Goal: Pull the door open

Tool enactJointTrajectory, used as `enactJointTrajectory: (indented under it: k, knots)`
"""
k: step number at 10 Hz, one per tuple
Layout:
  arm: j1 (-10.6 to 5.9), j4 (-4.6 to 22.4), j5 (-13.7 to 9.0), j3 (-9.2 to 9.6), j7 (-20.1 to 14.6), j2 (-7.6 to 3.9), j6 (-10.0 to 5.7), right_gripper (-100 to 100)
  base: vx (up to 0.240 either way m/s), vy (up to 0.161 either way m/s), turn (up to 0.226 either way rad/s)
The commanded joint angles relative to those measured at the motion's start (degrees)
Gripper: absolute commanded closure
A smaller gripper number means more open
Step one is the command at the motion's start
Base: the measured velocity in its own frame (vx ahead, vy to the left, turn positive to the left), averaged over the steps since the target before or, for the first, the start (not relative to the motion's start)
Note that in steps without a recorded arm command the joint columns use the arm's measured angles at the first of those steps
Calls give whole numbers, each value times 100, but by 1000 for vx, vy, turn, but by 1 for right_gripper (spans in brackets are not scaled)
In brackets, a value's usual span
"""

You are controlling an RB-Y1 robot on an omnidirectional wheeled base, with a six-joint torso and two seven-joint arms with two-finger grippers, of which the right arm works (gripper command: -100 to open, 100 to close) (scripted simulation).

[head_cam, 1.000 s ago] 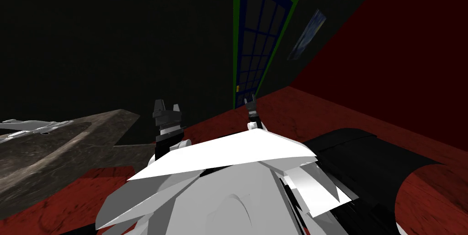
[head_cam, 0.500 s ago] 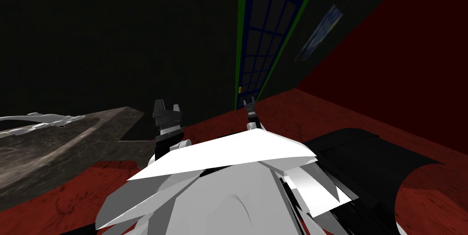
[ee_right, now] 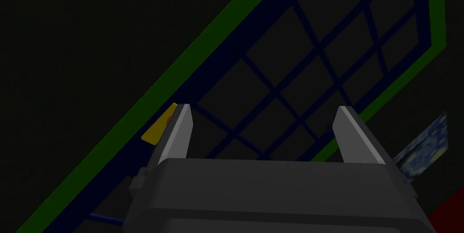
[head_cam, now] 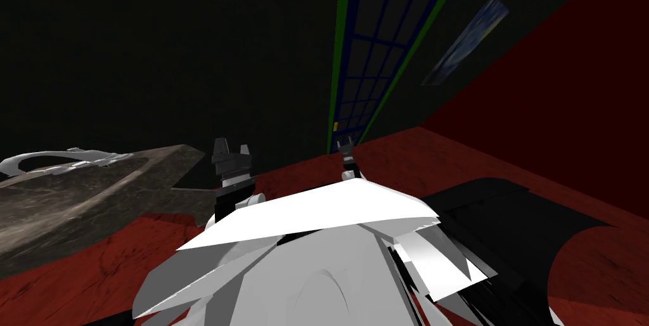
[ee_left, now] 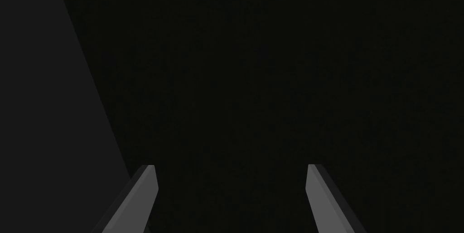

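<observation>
The door [head_cam: 374, 56] stands in the dark far wall, ahead and a little to the robot's right: dark blue bars crossing dark panes, with a green frame [head_cam: 338, 49] around it. It sits flush in that frame. A small yellow piece [head_cam: 335, 126] is on the door's edge low down, next to the frame.

The right hand [head_cam: 345, 146] reaches toward that spot, fingers spread and grasping nothing. Along that hand [ee_right: 265, 112], the door [ee_right: 294, 76] lies beyond the fingers, and the yellow piece [ee_right: 158, 128] sits just beside one fingertip; I cannot tell whether they touch. This view also catches a thin blue bar [ee_right: 106, 218] lower on the door.

The left hand [head_cam: 231, 149] is held up well apart from the door, and its fingers [ee_left: 145, 189] are released too, facing the dark wall.

A swirling blue painting [head_cam: 466, 40] hangs beyond the frame. To the left stands a mottled grey-brown bench [head_cam: 95, 195] with a white shape [head_cam: 63, 158] on it. The floor [head_cam: 443, 163] is red.
</observation>
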Motion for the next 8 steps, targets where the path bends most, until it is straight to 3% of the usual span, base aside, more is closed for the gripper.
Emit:
enactJointTrajectory:
  k: [1, 8]
  knots:
    - [-54, 185, -145, 39, -180, -32, -62, -100, 75, -71, 154]
    - [-287, 1019, -767, 202, -916, -185, -346, -100, 70, -87, 136]
